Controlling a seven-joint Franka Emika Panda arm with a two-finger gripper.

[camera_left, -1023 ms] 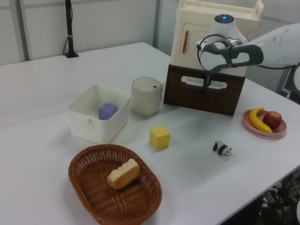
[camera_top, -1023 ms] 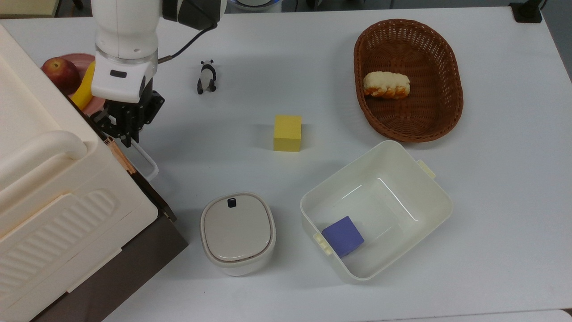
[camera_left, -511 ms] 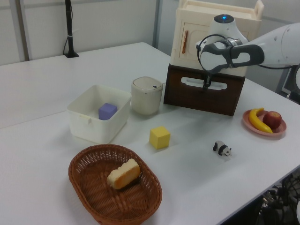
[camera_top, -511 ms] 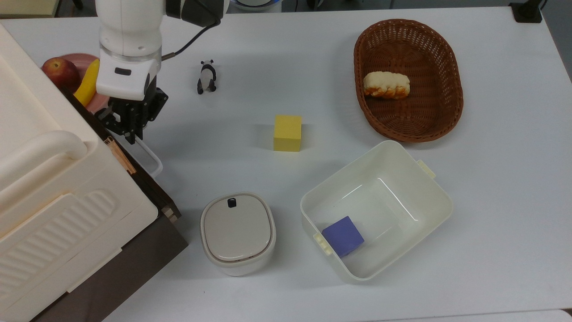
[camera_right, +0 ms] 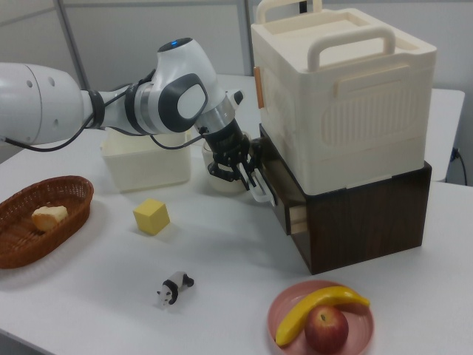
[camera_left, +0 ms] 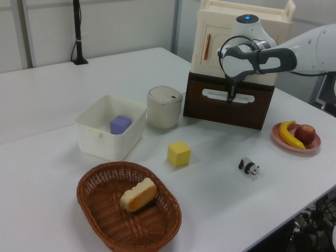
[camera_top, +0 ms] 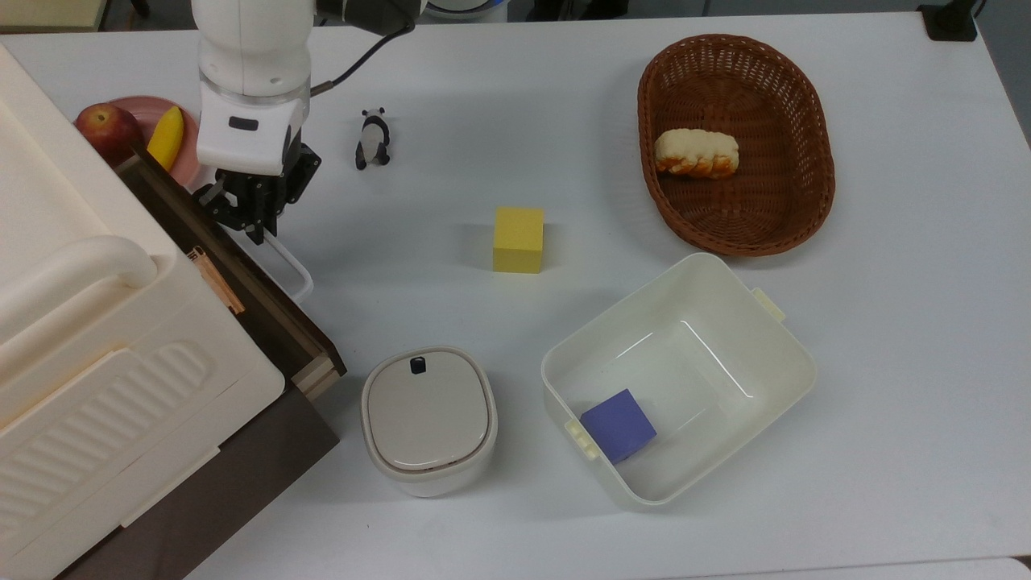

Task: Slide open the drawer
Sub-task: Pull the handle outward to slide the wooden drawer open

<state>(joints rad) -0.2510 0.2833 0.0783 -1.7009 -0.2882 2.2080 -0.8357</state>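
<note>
A robot claw (camera_top: 256,217) grips the white handle (camera_top: 283,263) of a dark wooden drawer (camera_top: 242,282), at nine o'clock on the white table (camera_top: 886,322) in the top view, partly pulled out beneath a cream case (camera_top: 97,338). The drawer looks rigid and likely slides stiffly; its loop handle is the natural hold.

Counts, top view: 2 cubes — yellow cube (camera_top: 518,238) mid-table, purple cube (camera_top: 619,424) inside the open tub (camera_top: 773,348) at near right. 1 wicker basket (camera_top: 813,201) far right w/ 1 bread piece (camera_top: 696,153). 1 lidded cream pot (camera_top: 428,419). 1 panda figure (camera_top: 373,138). 1 pink plate (camera_top: 189,165) far left — 1 apple (camera_top: 105,129), 1 banana (camera_top: 167,137). 1 ribbed cream case (camera_top: 89,346) atop 1 brown cabinet (camera_top: 233,475), 1 drawer (camera_top: 242,282). 1 gripper (camera_top: 256,229).
</note>
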